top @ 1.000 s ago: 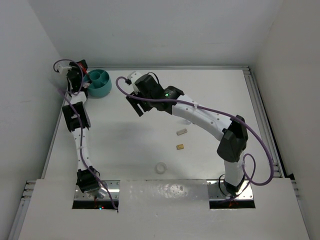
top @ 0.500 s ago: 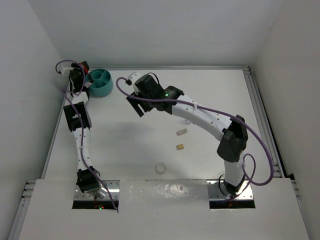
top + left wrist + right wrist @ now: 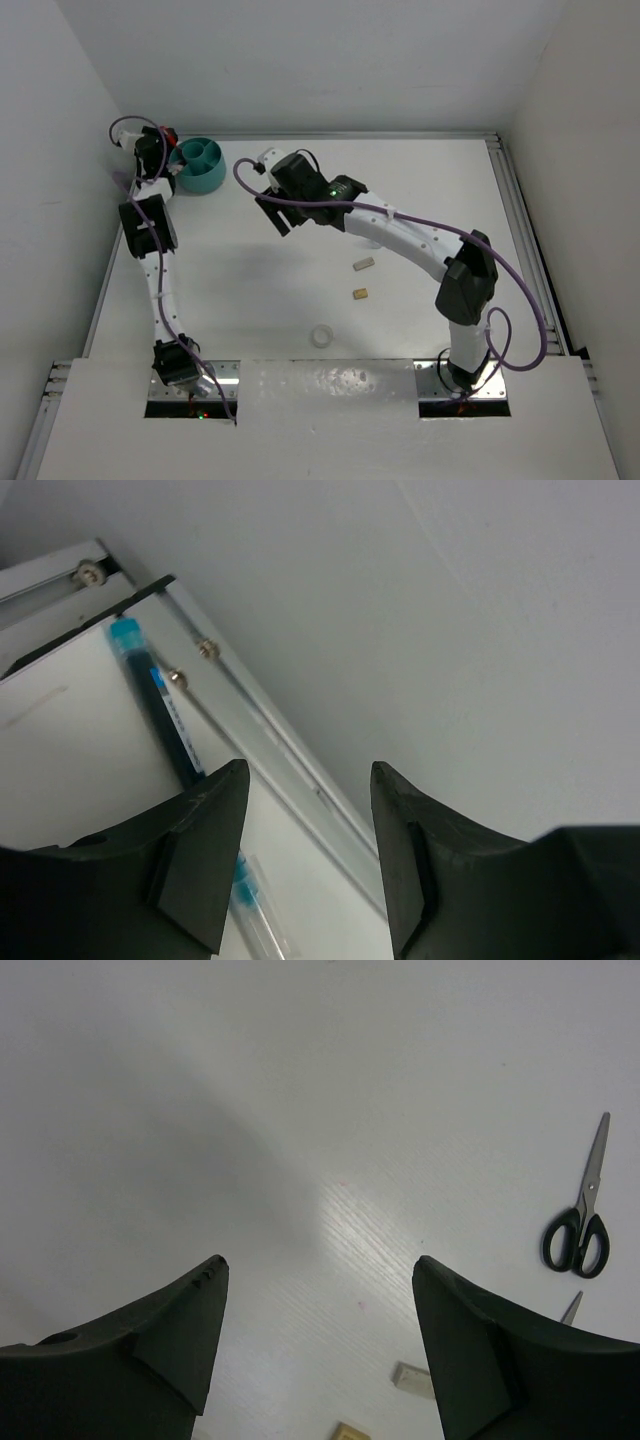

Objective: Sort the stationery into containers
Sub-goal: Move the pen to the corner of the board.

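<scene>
The teal organiser cup [image 3: 200, 163] stands at the table's far left. My left gripper [image 3: 155, 148] hovers just left of it by the wall, open [image 3: 310, 780] and empty. Beyond its fingers a dark blue pen with a light blue cap [image 3: 150, 695] lies along the edge rail, and a clear pen [image 3: 248, 905] lies nearer. My right gripper [image 3: 273, 212] hangs open [image 3: 320, 1265] over bare table, holding nothing. Black-handled scissors [image 3: 580, 1230], a second pair's tip [image 3: 572, 1307], a white eraser [image 3: 413, 1380] and a tan eraser [image 3: 350, 1431] lie beyond it. A tape ring [image 3: 321, 335] sits near the front.
White walls close in on the left, back and right. A metal rail [image 3: 260, 720] runs along the table's left edge and another [image 3: 515, 230] along the right side. The two erasers [image 3: 364, 264] [image 3: 359, 294] lie mid-table under the right arm's span.
My left arm has lowered and turned its gripper slightly. The right arm has barely shifted. Both grippers stay open.
</scene>
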